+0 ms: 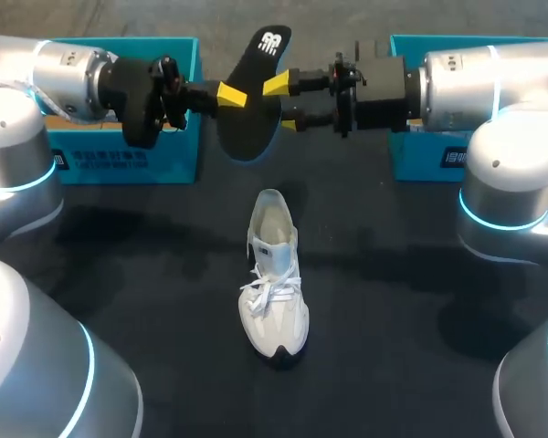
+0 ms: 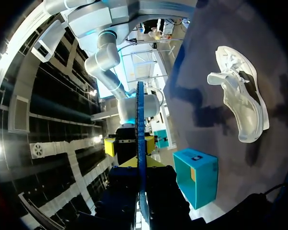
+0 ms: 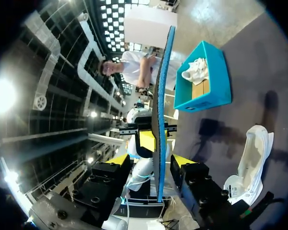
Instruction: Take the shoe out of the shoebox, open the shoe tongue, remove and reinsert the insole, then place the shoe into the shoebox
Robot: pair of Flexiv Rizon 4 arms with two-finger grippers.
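At the far left of the dark table (image 1: 146, 301) stands the left box (image 1: 128, 151), teal and open-topped. In my right wrist view this box (image 3: 209, 93) has a second shoe (image 3: 196, 71), white, lying inside it.

My left arm (image 1: 68, 78) comes in over that box and reaches toward the middle. My left gripper (image 1: 233, 95) is pinching the black insole (image 1: 256, 109). In the left wrist view the insole (image 2: 140, 124) shows edge-on as a thin blue line running down between that gripper's (image 2: 140, 165) closely set yellow tips.

The insole is held in the air between the two arms, tilted, above the far middle of the table.

The shoe (image 1: 274, 274), white with loose laces, stands on its sole in the middle of the table. Its toe points toward me and its heel toward the boxes. It is outside both boxes and well apart from the insole.

My right gripper (image 1: 283, 105) meets the insole from the other side. In the right wrist view its (image 3: 151, 160) fingers are spread wide with the insole (image 3: 159, 110) between them, and one finger is clearly off it.

My right arm (image 1: 475, 82) passes over the right box (image 1: 420, 151), also teal.
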